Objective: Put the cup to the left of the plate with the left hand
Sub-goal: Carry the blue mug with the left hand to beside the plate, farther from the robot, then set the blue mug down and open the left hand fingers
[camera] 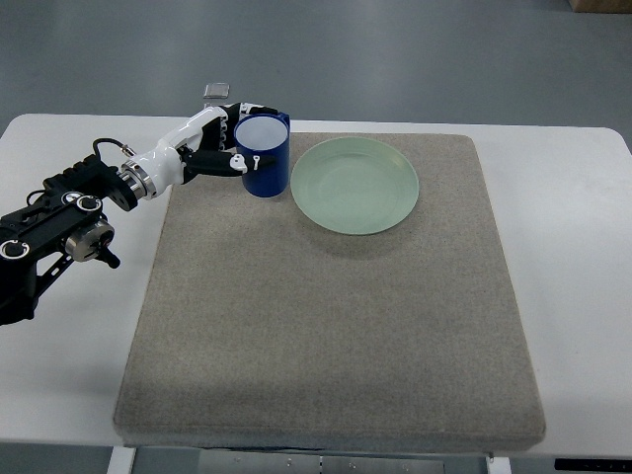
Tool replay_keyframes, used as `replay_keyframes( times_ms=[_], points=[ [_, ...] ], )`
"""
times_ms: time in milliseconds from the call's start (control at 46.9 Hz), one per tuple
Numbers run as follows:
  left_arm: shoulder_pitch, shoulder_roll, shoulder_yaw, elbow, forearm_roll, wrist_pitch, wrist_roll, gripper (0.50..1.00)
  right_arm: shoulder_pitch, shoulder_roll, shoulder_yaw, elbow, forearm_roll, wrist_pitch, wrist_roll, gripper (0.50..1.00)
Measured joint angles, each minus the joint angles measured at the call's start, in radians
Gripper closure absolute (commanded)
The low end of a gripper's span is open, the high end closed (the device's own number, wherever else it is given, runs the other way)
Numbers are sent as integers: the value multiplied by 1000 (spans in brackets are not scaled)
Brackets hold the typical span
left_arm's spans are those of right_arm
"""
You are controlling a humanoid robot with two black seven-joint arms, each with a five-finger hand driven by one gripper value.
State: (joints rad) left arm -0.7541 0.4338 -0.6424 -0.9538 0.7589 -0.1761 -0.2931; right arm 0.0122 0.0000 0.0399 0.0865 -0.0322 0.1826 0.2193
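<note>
Here, blue cup (264, 158): upright above grey mat (326, 346), just left of green plate (355, 185), seemingly touching its rim. Left hand (222, 148): fingers (219, 163) wrapped around the cup.

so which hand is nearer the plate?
Left. The left hand is wrapped around the blue cup, which it holds upright above the mat just left of the green plate. The right hand is not in view.
</note>
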Motion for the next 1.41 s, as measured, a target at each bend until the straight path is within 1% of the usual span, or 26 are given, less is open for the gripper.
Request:
replay_keyframes(
  times_ms=[213, 448, 618, 789, 938, 1002, 1045, 1066, 1087, 1151, 1194, 1237, 1258, 1322, 1407],
  points=[
    [1, -5, -11, 84, -4, -1, 0, 784, 0, 0, 0, 0, 0, 0, 0, 568],
    [0, -14, -12, 132, -4, 4, -12, 784, 0, 0, 0, 0, 0, 0, 0, 568],
    [-2, -36, -12, 168, -4, 61, -12, 780, 0, 0, 0, 0, 0, 0, 0, 568],
    [-2, -55, -11, 178, -8, 105, -13, 776, 0, 0, 0, 0, 0, 0, 0, 568],
    [-1, -67, -11, 189, -26, 113, -18, 769, 0, 0, 0, 0, 0, 0, 0, 568],
    [0, -76, -11, 193, -27, 116, -27, 731, 0, 0, 0, 0, 0, 0, 0, 568],
    [1, -80, -11, 196, -27, 123, -33, 714, 0, 0, 0, 0, 0, 0, 0, 568],
    [1, -82, -11, 196, -27, 128, -37, 682, 0, 0, 0, 0, 0, 0, 0, 568],
    [1, -85, -11, 196, -27, 134, -41, 660, 0, 0, 0, 0, 0, 0, 0, 568],
    [1, -93, -10, 197, -27, 144, -47, 645, 0, 0, 0, 0, 0, 0, 0, 568],
    [1, -96, -10, 197, -26, 152, -49, 611, 0, 0, 0, 0, 0, 0, 0, 568],
    [2, -99, -8, 198, -26, 159, -49, 594, 0, 0, 0, 0, 0, 0, 0, 568],
    [2, -99, -7, 198, -26, 161, -49, 572, 0, 0, 0, 0, 0, 0, 0, 568],
    [2, -99, -3, 198, -25, 166, -49, 542, 0, 0, 0, 0, 0, 0, 0, 568],
    [2, -99, 0, 198, -24, 168, -49, 527, 0, 0, 0, 0, 0, 0, 0, 568]
  ],
)
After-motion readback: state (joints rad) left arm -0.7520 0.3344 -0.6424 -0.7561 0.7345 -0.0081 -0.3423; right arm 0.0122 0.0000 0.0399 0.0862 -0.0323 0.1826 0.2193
